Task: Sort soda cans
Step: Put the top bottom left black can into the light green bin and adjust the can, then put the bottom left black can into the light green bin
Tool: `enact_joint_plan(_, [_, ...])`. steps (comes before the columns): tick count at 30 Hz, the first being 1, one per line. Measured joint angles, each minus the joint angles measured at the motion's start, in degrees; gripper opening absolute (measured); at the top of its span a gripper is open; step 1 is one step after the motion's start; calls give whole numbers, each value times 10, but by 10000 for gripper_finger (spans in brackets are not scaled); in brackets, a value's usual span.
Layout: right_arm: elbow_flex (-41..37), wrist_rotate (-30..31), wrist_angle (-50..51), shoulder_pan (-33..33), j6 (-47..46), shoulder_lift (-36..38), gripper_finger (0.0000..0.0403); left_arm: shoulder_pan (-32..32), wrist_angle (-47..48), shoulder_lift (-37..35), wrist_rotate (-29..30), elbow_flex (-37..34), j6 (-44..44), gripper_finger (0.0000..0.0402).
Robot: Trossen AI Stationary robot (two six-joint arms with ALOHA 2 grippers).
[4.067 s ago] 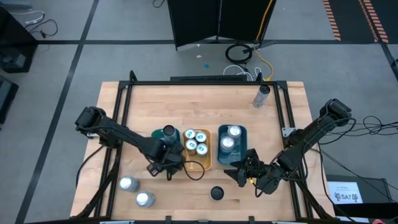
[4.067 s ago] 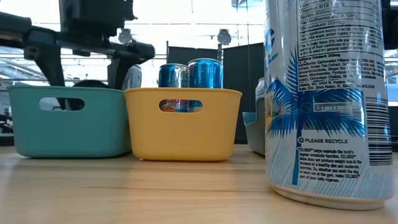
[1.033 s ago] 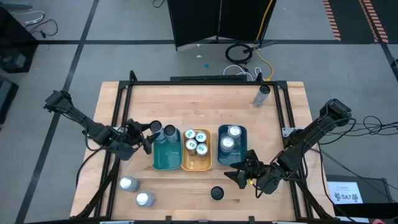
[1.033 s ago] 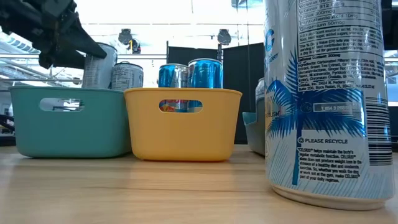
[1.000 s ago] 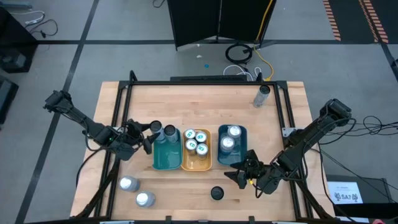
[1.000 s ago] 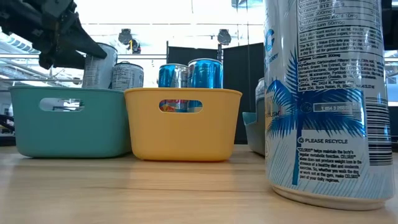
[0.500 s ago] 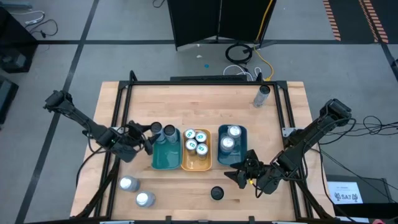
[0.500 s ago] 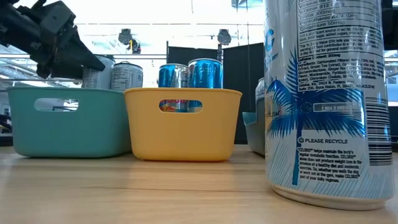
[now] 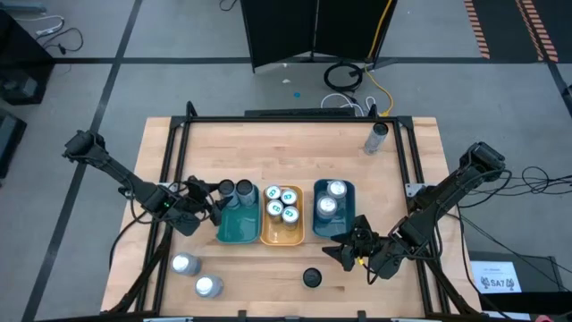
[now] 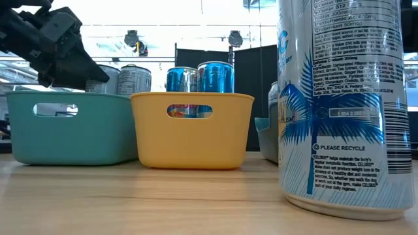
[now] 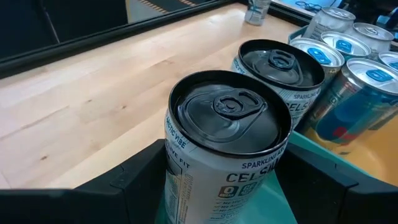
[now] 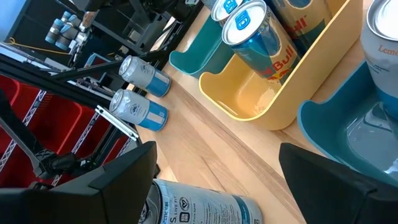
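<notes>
A black-topped can is held between the left gripper's fingers, upright inside the teal tray beside a second black-topped can. The placing step is judged nearly done; release and a clear lift are called for next. The right gripper is seen open, waiting near the blue tray.

A big white and blue can stands close up. Behind it — a teal tray and a yellow tray, with cans inside.
</notes>
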State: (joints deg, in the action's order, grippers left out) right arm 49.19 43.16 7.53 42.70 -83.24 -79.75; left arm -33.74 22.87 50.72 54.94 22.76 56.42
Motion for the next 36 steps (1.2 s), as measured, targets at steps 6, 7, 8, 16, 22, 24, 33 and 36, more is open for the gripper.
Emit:
enact_joint_plan(6, [0, 0, 0, 0, -1, 0, 331, 0, 1, 0, 0, 0, -3, 281])
enact_joint_plan(7, [0, 0, 0, 0, -1, 0, 331, 0, 1, 0, 3, 0, -6, 281])
enact_joint_plan(8, [0, 0, 0, 0, -1, 0, 331, 0, 0, 0, 3, 0, -15, 281])
enact_joint_plan(16, [0, 0, 0, 0, -1, 0, 331, 0, 7, 1, 7, 0, -48, 315])
enact_joint_plan(22, [0, 0, -1, 0, -1, 0, 331, 0, 7, 1, 8, 0, -49, 347])
enact_joint_plan(24, [0, 0, -5, 0, -1, 0, 331, 0, 7, 1, 8, 0, -49, 349])
enact_joint_plan(33, [0, 2, -23, 0, -1, 0, 331, 0, 7, -13, -32, 26, -155, 350])
enact_joint_plan(36, [0, 4, -30, 0, -1, 0, 331, 0, 7, -29, -45, 31, -183, 350])
